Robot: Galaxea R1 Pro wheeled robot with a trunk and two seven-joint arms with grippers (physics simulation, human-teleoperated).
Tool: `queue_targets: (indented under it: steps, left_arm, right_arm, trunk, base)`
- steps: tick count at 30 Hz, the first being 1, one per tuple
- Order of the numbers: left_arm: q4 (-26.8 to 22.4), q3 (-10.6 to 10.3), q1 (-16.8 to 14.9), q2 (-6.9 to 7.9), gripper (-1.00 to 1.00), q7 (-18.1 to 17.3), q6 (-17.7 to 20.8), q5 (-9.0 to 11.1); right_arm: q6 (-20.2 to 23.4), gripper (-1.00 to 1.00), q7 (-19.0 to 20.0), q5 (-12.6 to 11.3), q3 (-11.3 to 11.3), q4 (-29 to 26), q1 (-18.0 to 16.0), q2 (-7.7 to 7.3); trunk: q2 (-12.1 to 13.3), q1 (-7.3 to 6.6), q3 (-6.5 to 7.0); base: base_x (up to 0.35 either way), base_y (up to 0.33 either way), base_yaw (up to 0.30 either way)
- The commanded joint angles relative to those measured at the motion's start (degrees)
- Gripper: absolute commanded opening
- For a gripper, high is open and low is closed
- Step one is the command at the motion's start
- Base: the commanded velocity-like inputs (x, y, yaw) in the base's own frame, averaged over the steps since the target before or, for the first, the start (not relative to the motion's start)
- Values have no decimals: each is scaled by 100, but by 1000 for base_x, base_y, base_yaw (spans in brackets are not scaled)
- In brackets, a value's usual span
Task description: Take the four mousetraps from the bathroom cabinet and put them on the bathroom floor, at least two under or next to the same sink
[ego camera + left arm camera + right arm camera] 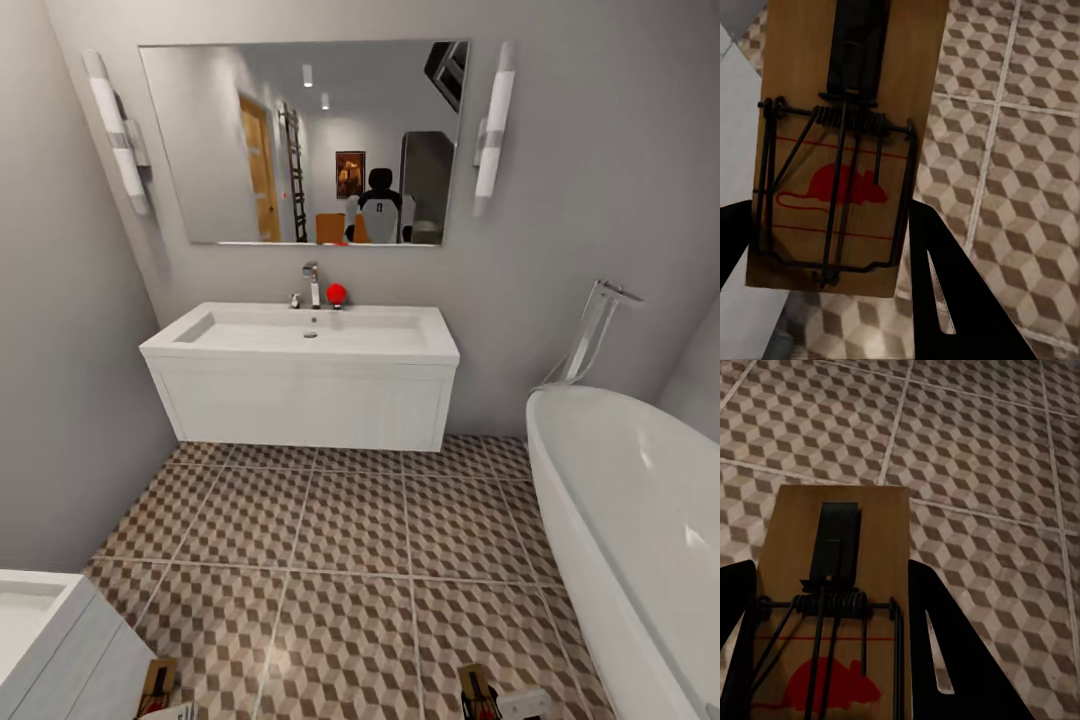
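Mousetraps in both hands, none on the tiles yet as far as I can see. Left wrist camera shows the left gripper [825, 247] with its dark fingers [945, 300] closed against the sides of the left mousetrap [844, 112], a wooden board with a red mouse print and wire spring, hanging over patterned tile with a pale surface beside it. Right wrist camera shows much the same: the right gripper [825, 645] has its fingers [952, 660] clamped on the right mousetrap [832, 585], tile directly beneath. In the head view both traps peek in at the bottom edge, the left one [156, 686] at about 7 o'clock and the right one [479, 692] at about 5 o'clock. My read: two traps are fetched and in transit, zero placed; the other two are not in sight, so I judge the job well under half done. What's left for this pair is lowering them near the basin, then a return trip for the rest. The bathroom sink [300, 375] sits dead ahead at 12 o'clock, wall-hung, with open floor under it. The bathroom floor [350, 540] is cube-patterned tile with pale grout, flat and unobstructed between me and the basin. Bathtub [640, 520] crowds 3 o'clock, a white unit [60, 640] sits at 8 o'clock, and the mirror [300, 140] hangs above the basin between two wall lights.
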Motion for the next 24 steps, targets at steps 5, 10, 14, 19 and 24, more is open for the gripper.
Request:
queue_targets:
  steps: [5, 10, 14, 19, 24]
  left_arm:
    - [-14, -48, 0, 4, -100, 89, -3, -20]
    - [-15, -51, 0, 4, -100, 89, -1, -20]
    - [-15, -49, 0, 4, -100, 89, -2, -20]
    - [-16, -50, 0, 4, -100, 89, 0, -20]
    - [-14, -50, 0, 4, -100, 89, 3, -20]
  right_arm:
    - [-17, -100, -26, 43, -22, 3, -4, 2]
    - [-17, -100, -26, 42, -26, 4, -4, 2]
    - [-17, -100, -26, 41, -22, 4, -4, 2]
    - [-17, -100, -26, 43, -21, 3, -4, 2]
    - [-17, -100, -26, 46, -20, 4, -4, 2]
  trunk:
    - [-2, 3, -5]
    - [-2, 3, -5]
    - [-2, 3, -5]
    - [-2, 3, -5]
    - [-2, 3, -5]
  base:
    - [326, 0, 0]
    - [326, 0, 0]
    - [326, 0, 0]
    - [326, 0, 0]
    - [326, 0, 0]
